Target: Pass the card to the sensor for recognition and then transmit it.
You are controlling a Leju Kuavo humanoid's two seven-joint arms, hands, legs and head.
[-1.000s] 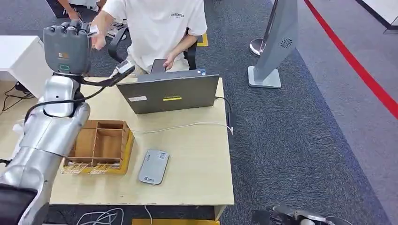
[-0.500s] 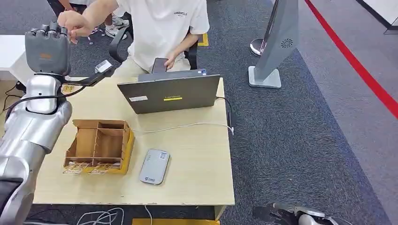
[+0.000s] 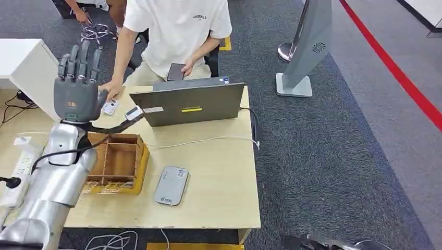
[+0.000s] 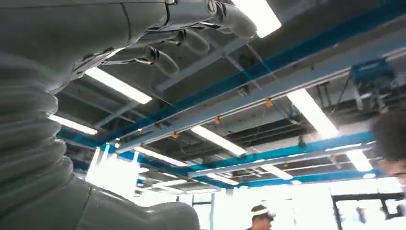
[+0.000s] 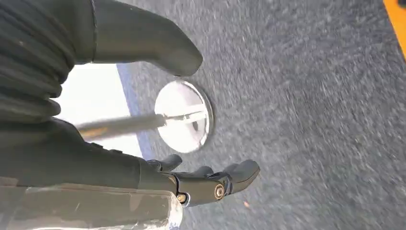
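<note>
Left hand [image 3: 78,86] is raised above the table [image 3: 219,172], fingers spread straight up, holding nothing. The card [image 3: 110,107] lies on the table just left of the laptop [image 3: 190,104], under a person's hand [image 3: 110,89]. Right hand [image 5: 191,182] hangs over carpet, fingers apart, empty.

the card [image 3: 110,107] lies half hidden under a person's hand [image 3: 109,88]; its print too small.

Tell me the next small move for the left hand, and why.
Probably lower the left hand toward the box: it is raised, fingers spread, holding nothing, and the card lies on the table by the person's hand.
</note>
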